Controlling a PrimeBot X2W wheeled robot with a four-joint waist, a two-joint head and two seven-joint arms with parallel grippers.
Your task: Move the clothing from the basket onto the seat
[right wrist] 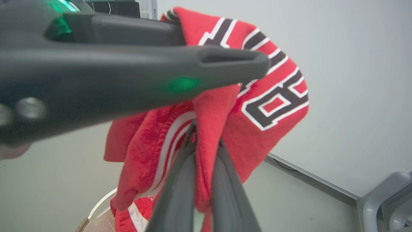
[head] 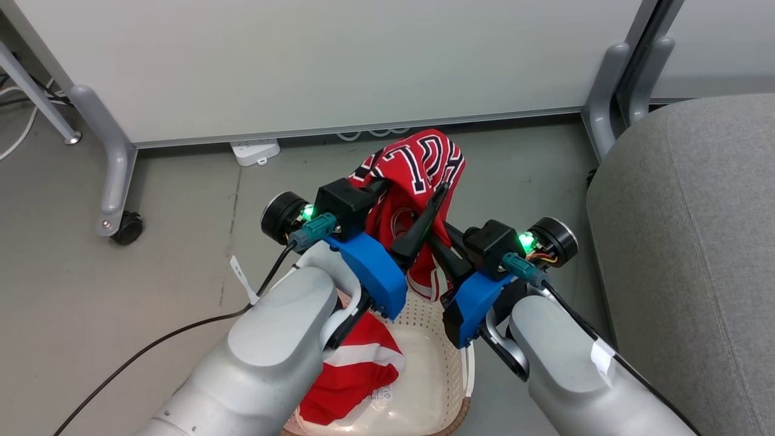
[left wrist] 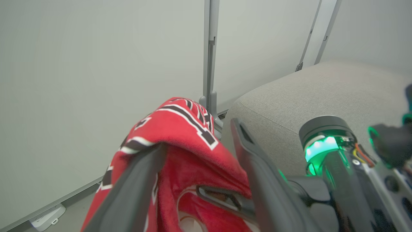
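A red jersey with black white-edged lettering hangs lifted above the basket. My right gripper is shut on a fold of the jersey. My left gripper stands open, its fingers spread wide. The jersey drapes over one of its fingers, while the other finger is bare. In the head view, both grippers meet under the cloth, left and right. A second red garment with a white stripe lies in the cream perforated basket. The light-grey seat is to the right.
A white partition panel on grey feet with a caster stands behind the basket. Below it a white power strip lies on the grey floor. A dark cable trails from my left arm.
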